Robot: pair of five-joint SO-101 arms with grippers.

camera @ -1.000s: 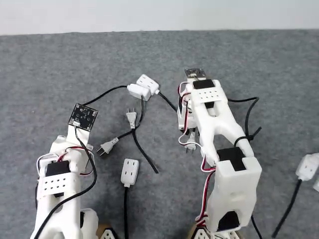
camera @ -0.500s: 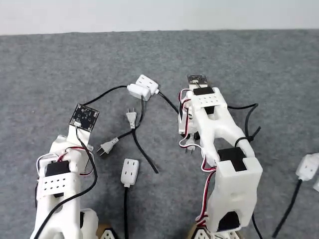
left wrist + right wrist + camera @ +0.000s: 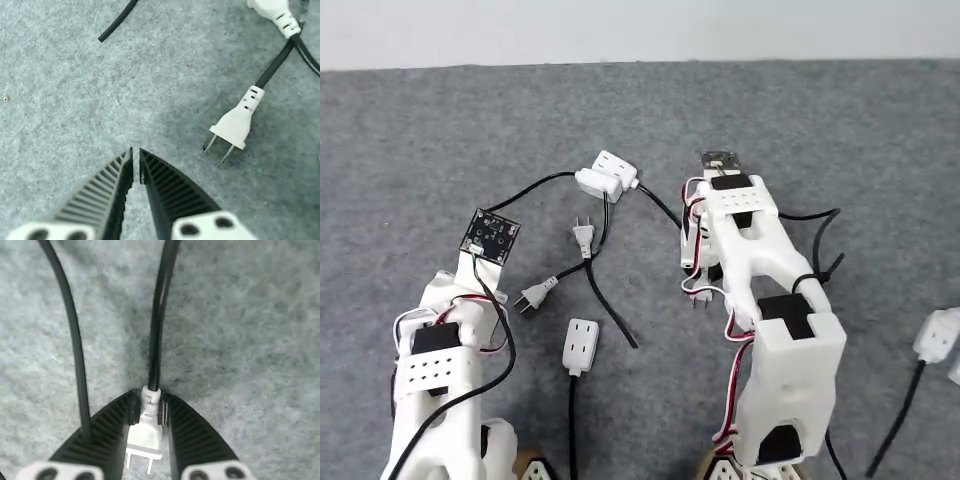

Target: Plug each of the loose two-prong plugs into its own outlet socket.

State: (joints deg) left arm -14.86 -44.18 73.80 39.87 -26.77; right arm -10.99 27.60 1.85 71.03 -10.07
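Note:
In the right wrist view my right gripper [image 3: 148, 397] is shut on a white two-prong plug [image 3: 145, 432], whose black cable [image 3: 159, 315] runs away over the carpet. My left gripper [image 3: 136, 156] is shut on nothing, just above the grey carpet. A loose white plug [image 3: 234, 128] lies a short way beside it, prongs pointing back toward the arm. From above, that plug [image 3: 535, 294] lies between the left arm [image 3: 438, 355] and a loose white outlet socket [image 3: 580, 345]. A second loose plug [image 3: 583, 235] lies farther out. The right arm [image 3: 750, 250] hides its own gripper.
Two white sockets sit together at the back centre. More white sockets [image 3: 937, 335] lie at the right edge. Black cables [image 3: 610, 310] cross the grey carpet between the arms, and another cable [image 3: 70, 330] runs beside the right gripper.
The right arm has drawn back a little toward its base with the plug held. The left arm has barely moved.

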